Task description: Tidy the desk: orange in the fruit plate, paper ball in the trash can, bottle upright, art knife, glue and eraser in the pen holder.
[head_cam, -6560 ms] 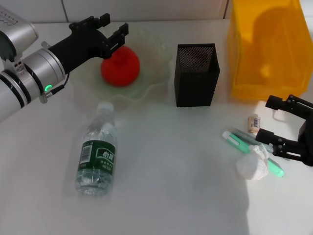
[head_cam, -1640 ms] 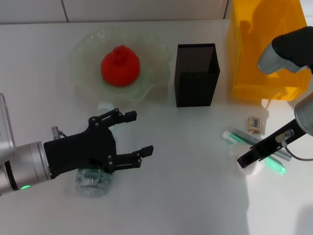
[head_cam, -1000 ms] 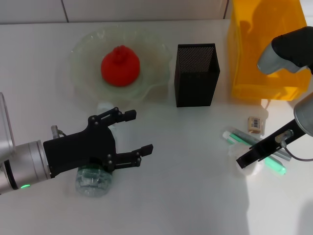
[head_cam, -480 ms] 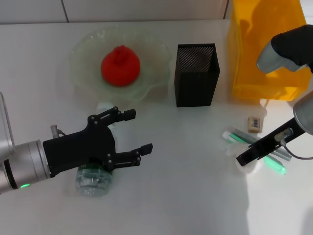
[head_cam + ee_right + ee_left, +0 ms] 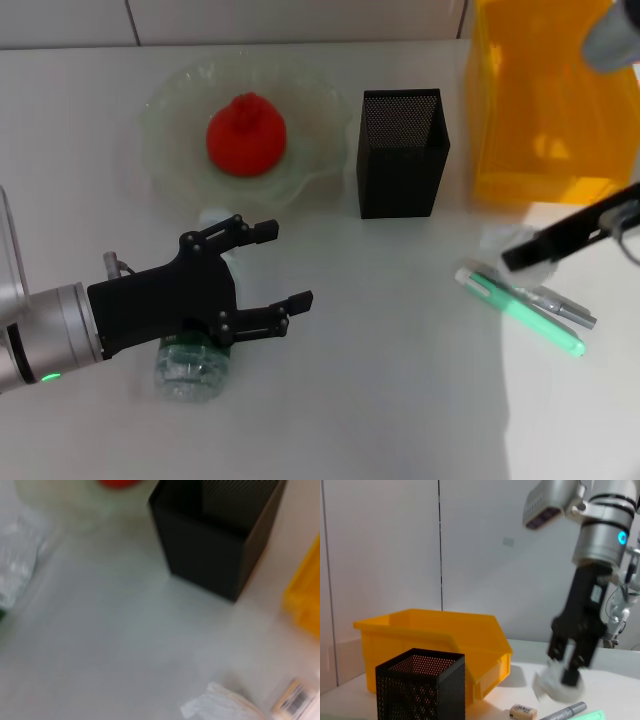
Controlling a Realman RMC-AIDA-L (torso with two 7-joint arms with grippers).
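White crumpled paper ball (image 5: 559, 685) is pinched in the right hand (image 5: 568, 666), lifted above the worktop (image 5: 400, 400) beside the yellow trash can (image 5: 545, 110). Release should wait until the ball is fully over the bin's opening. Left hand (image 5: 262, 275) hovers spread open over the lying bottle (image 5: 190, 368).

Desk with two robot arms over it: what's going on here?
A two-armed robot is tidying. The right gripper has its jaws shut on the paper ball, lifted off the desk beside the trash can. The left gripper hovers with jaws open over the bottle, which lies on its side. The orange sits in the fruit plate. The glue, art knife and eraser are outside the pen holder.
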